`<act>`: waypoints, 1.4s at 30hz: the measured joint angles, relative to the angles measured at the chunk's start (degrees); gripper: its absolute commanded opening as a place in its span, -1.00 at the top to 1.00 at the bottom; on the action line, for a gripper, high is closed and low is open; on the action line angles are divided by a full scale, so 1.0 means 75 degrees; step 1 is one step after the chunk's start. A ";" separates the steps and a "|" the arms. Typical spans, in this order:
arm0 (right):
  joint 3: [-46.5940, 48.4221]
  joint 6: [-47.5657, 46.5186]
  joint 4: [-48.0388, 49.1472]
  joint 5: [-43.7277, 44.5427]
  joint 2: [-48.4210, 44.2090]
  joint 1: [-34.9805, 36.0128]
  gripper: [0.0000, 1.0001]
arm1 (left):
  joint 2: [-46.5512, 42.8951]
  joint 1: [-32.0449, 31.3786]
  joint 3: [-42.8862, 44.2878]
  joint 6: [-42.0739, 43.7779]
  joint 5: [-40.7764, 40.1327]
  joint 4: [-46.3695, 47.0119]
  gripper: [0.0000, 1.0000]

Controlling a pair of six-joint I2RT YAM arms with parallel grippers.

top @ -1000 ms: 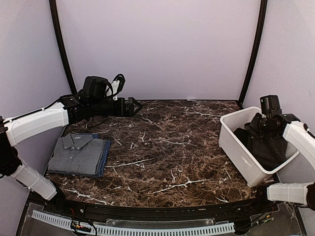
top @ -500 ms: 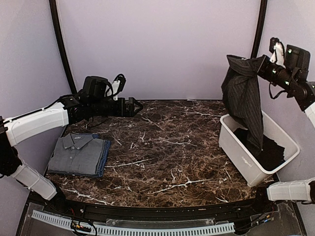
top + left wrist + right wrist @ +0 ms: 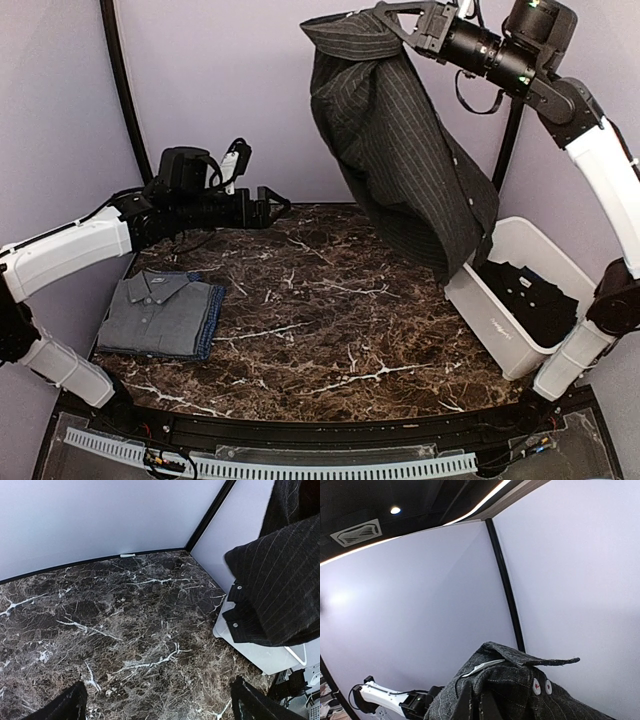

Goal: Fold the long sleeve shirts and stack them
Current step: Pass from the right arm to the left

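My right gripper (image 3: 385,18) is raised high at the back and shut on a charcoal pinstriped long sleeve shirt (image 3: 400,150). The shirt hangs down in a long drape, its lower end over the tub's far corner. In the right wrist view the closed fingers (image 3: 470,707) pinch bunched pinstripe cloth (image 3: 530,692) near two pale buttons. A grey shirt (image 3: 155,310) lies folded on a blue one (image 3: 212,322) at the left. My left gripper (image 3: 275,205) hovers open over the table's back left, holding nothing; its fingertips (image 3: 70,707) frame bare marble.
A white plastic tub (image 3: 497,325) stands at the right edge of the marble table (image 3: 330,320), with another dark shirt (image 3: 530,295) lying inside. The left wrist view shows the tub (image 3: 260,657) under the hanging cloth (image 3: 280,595). Black frame poles rise at both back corners.
The right gripper lifted the pinstriped shirt out of the tub, up and then leftward over the table. The left arm only shifted slightly.
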 measured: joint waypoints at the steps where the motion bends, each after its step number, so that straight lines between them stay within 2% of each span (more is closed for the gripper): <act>1: 0.0230 0.0020 0.0026 -0.0114 0.0175 0.0154 1.00 | -0.0067 0.0000 0.0000 0.0000 0.0038 0.0032 -0.98; 4: 0.0522 0.0149 0.0201 -0.0425 0.0469 0.0358 1.00 | -0.0262 0.0000 -0.0009 0.0003 0.0111 0.0163 -0.98; 9: 0.0318 0.0274 0.0356 -0.0478 0.0589 0.0350 1.00 | -0.0685 0.0000 -0.0154 0.0012 0.0221 0.0385 -0.97; 19: -0.2544 0.0702 0.0970 -0.1297 0.0099 -0.0172 1.00 | -0.0743 0.0000 -0.0560 0.0032 0.0169 0.0659 -0.91; 23: -0.3156 0.0600 0.0979 -0.1807 -0.0050 -0.0187 1.00 | -0.0589 0.0000 -0.0769 0.0052 0.0157 0.0877 -0.91; 35: -0.3264 -0.0070 0.0624 -0.2600 -0.0667 -0.0187 1.00 | -0.0376 0.0000 -0.0918 0.0866 -0.0172 0.1510 -0.88; 37: -0.3264 -0.0184 0.0551 -0.2655 -0.0714 -0.0187 1.00 | -0.0370 0.0009 -0.0918 0.1020 -0.0006 0.1667 -0.83; 42: -0.3261 -0.0466 0.0210 -0.2643 -0.0740 -0.0187 1.00 | -0.0300 0.0015 -0.0883 0.1399 0.1355 0.2104 -0.67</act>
